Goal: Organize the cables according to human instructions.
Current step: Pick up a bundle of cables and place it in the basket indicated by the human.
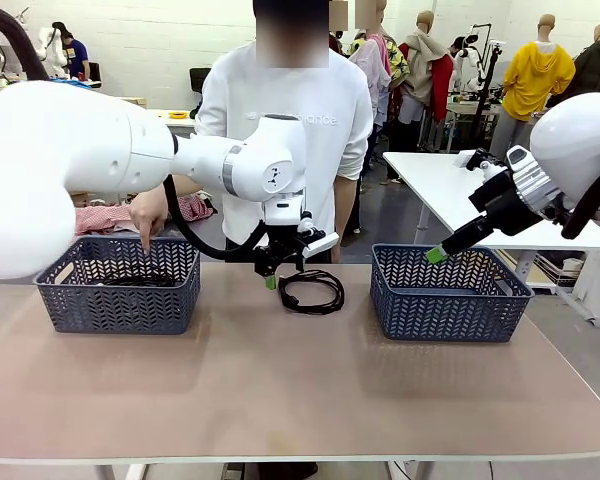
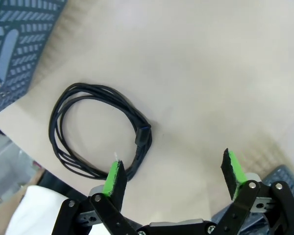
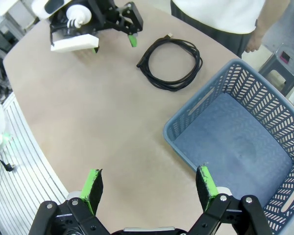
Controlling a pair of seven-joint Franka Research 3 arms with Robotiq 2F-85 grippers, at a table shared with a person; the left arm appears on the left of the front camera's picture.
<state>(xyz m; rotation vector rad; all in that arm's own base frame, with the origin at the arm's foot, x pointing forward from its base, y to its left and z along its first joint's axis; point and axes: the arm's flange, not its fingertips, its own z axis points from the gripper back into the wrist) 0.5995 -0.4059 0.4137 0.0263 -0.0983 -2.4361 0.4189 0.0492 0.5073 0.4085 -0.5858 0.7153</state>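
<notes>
One cable [image 1: 312, 292] lies as a black round coil on the table's far middle, between the two baskets. My left gripper [image 1: 270, 272] hangs open just left of it and a little above the table. In the left wrist view the coil [image 2: 95, 129] sits ahead and to the left of the open left gripper [image 2: 174, 164], with nothing between the green pads. More black cables [image 1: 135, 280] lie in the left basket [image 1: 118, 300]. My right gripper [image 1: 438, 254] is open over the right basket's near-left rim. The right wrist view shows the right gripper [image 3: 149, 176] open, with the coil [image 3: 171, 63] farther off.
The person stands at the far side, one hand [image 1: 148, 222] pointing a finger down into the left basket. The right basket [image 1: 448, 300] holds nothing; its inside [image 3: 235, 142] is bare. A basket corner [image 2: 14, 44] shows at the left wrist view's top left. Bare tabletop [image 1: 280, 390] spreads in front.
</notes>
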